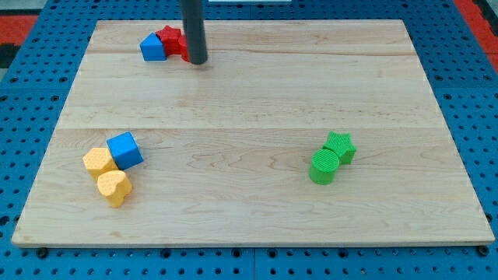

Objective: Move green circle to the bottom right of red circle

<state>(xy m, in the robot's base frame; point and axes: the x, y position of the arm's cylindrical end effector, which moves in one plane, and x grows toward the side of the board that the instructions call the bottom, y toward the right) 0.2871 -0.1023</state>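
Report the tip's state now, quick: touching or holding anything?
My tip: no gripper, holds nothing; at the view's top against the red blocks, far from the green circle.

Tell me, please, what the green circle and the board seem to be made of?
The green circle looks like matte plastic, possibly 3D-printed: fine ridges line its surface. The board looks like pale wood with a smooth finish: long grain lines and plank seams run across it.

Two green blocks counted, a green circle (324, 166) and a green star (341, 145), two yellow blocks (98, 162) (114, 187), two blue blocks (124, 150) (152, 47), red blocks (171, 39) at twelve o'clock partly hidden by one dark rod (193, 31), their number not made out
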